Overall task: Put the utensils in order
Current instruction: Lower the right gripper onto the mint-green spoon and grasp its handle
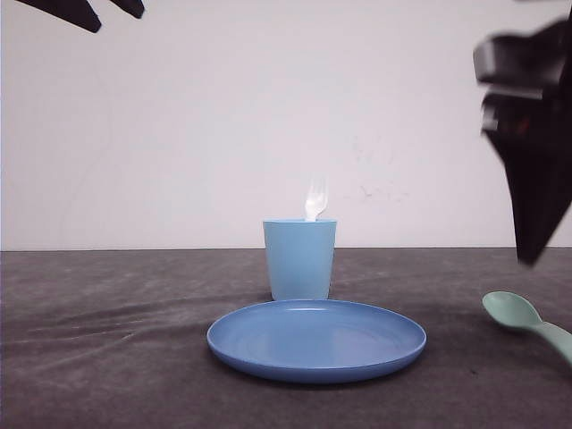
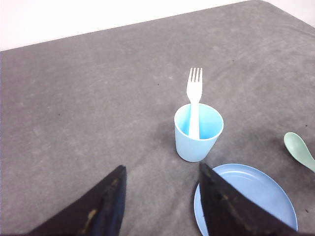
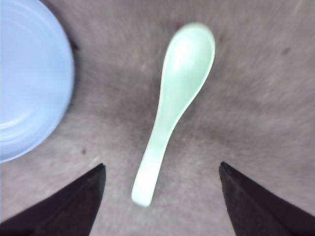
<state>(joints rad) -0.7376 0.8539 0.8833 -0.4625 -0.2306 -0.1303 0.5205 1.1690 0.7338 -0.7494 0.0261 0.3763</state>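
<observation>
The white fork (image 1: 316, 198) (image 2: 195, 96) stands tines-up inside the light blue cup (image 1: 300, 258) (image 2: 198, 132). A mint-green spoon (image 1: 525, 321) (image 3: 174, 105) (image 2: 299, 149) lies flat on the grey cloth at the right, bowl toward the plate side. My right gripper (image 3: 161, 167) hovers above the spoon's handle end, open, one finger on each side and clear of it. In the front view the right arm (image 1: 531, 134) hangs low at the right. My left gripper (image 2: 162, 169) is open over bare cloth near the cup, nothing between its fingers.
A round blue plate (image 1: 316, 340) (image 2: 256, 196) (image 3: 29, 78) lies in front of the cup, close to the spoon's left. The grey cloth (image 1: 107, 340) covers the table up to a white wall behind.
</observation>
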